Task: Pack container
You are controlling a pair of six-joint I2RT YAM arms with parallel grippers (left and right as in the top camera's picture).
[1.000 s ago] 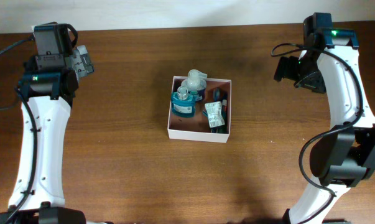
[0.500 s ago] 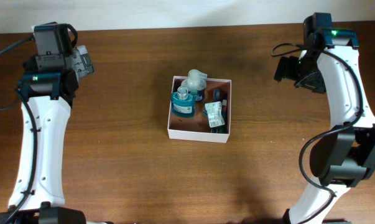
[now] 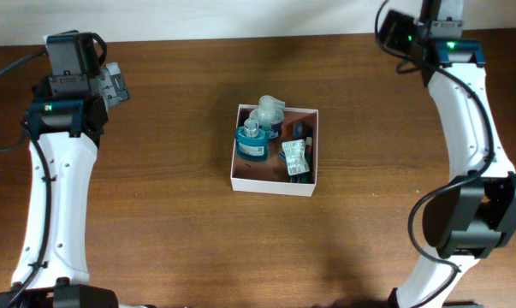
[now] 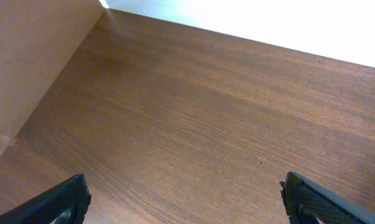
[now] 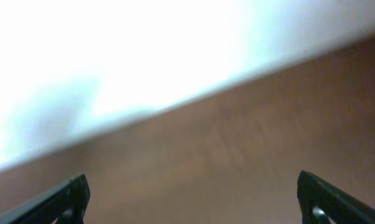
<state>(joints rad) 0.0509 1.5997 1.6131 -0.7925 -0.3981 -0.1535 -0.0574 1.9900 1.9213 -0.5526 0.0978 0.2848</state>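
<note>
The container [image 3: 262, 174], a square white-walled box with a pinkish-brown floor, sits mid-table. Inside it stand a teal bottle [image 3: 253, 142] and a clear pump bottle [image 3: 268, 110], with a pale sachet [image 3: 293, 156] and a dark item [image 3: 307, 137] on its right side. My left gripper [image 3: 115, 84] hangs far to the left of it, open over bare wood [image 4: 187, 202]. High at the table's back right edge is my right gripper [image 3: 394, 32], far from the box. Its blurred wrist view shows it open [image 5: 193, 199] with nothing between the fingers.
Brown wooden tabletop [image 3: 172, 214] surrounds the box on every side. A pale wall runs along the table's far edge [image 3: 240, 17]. In the left wrist view, a tan panel [image 4: 25, 74] rises at the left.
My right wrist has swung up and back toward the table's far edge. The left arm and the box's contents have not moved.
</note>
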